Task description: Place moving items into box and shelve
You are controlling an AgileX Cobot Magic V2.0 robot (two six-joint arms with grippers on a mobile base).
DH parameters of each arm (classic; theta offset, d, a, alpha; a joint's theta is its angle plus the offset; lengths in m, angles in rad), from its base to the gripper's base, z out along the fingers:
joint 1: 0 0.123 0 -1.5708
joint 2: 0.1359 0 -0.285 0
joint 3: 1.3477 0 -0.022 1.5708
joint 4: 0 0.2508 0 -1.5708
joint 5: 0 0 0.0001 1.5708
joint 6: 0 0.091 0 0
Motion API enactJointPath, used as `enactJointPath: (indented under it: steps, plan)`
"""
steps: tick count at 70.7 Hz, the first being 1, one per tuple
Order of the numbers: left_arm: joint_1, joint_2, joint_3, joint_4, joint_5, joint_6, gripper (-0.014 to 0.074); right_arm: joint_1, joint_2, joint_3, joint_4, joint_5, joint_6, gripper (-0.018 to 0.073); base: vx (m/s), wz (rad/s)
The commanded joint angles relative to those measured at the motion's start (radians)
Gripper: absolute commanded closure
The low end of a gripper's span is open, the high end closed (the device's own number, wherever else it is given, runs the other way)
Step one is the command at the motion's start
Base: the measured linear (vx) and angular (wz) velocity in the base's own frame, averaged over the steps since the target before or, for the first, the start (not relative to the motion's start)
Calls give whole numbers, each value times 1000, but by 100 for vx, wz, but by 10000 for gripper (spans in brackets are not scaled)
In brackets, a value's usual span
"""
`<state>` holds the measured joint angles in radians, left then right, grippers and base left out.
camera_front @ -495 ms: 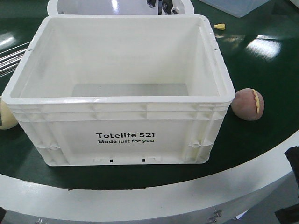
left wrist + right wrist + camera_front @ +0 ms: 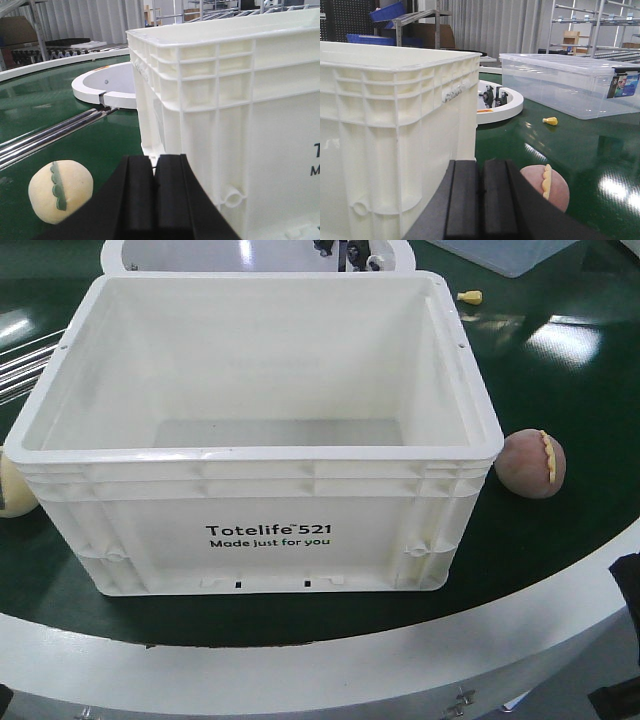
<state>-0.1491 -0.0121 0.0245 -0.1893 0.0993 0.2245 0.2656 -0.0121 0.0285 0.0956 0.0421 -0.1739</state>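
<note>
The box (image 2: 265, 530), a large white crate printed "Totelife 521", stands open and empty on the green belt; its ribbed wall (image 2: 225, 110) (image 2: 395, 125) fills much of both wrist views. A brownish-pink moving item (image 2: 532, 464) with a pale yellow seam lies on the belt just right of the box. In the right wrist view this lump (image 2: 551, 186) sits just past my right gripper (image 2: 481, 163), which is shut on nothing. My left gripper (image 2: 153, 158) is also shut and empty, low beside the box's left corner. A cream lump (image 2: 60, 191) (image 2: 12, 492) with a green seam lies left of it.
A clear plastic bin (image 2: 570, 85) (image 2: 500, 252) stands at the back right, with a small yellow piece (image 2: 550, 120) (image 2: 469, 297) in front of it. A white ring hub (image 2: 107, 89) (image 2: 506, 102) lies behind the box. Metal rails (image 2: 50, 135) run at the left. The white table rim (image 2: 300, 670) curves along the front.
</note>
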Motion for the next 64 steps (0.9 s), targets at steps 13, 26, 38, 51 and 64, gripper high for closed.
enactJointPath:
  steps: [13, 26, 38, 51, 64]
  plan:
    - [-7, -15, 18, -7, -92, 0, 623, -3, -10, 6, -1, -79, -9, 575, 0, 0]
    - [-7, -15, 18, -7, -92, 0, 623, -3, -10, 6, -1, -79, -9, 575, 0, 0]
    - [-7, -15, 17, -6, -155, 0, 623, -3, -10, 6, -1, -79, -9, 575, 0, 0]
    - [-7, -15, 12, -8, -241, -3, 623, -3, -10, 3, -4, -80, -9, 575, 0, 0]
    - [-7, -3, -91, -7, -91, 0, 623, -3, -8, -54, -2, -42, -9, 575, 0, 0]
